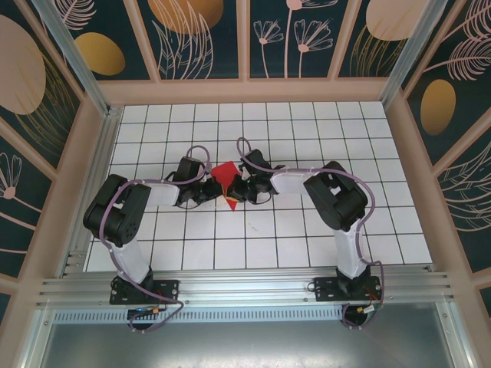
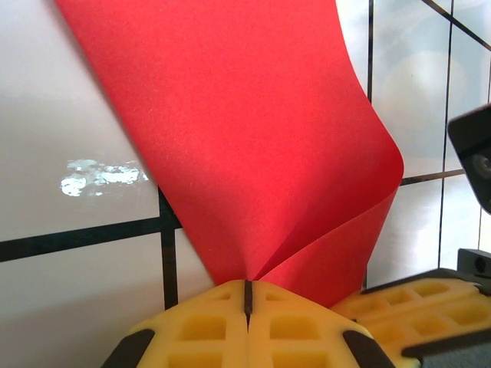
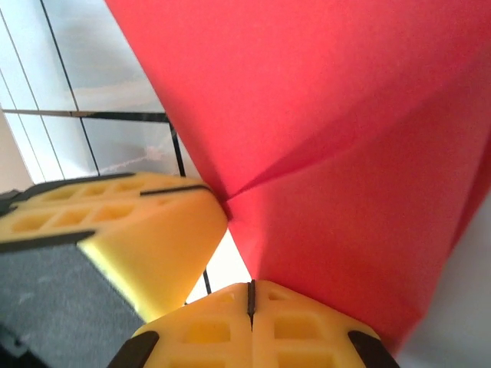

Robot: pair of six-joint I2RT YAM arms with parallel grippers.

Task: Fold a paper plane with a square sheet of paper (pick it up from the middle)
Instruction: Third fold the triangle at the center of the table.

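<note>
Left wrist view: left gripper (image 2: 247, 290) closed tight on the square sheet of paper (image 2: 245, 138), which fans out beyond the jaws; right gripper (image 3: 250, 291) pinches it likewise.

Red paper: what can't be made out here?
Top external: red paper too small to show creases.
Left wrist: its top edge cut off by the frame; left gripper hides the pinched part.
Right wrist: outline cut off top and right; right gripper hides the pinched part.
</note>
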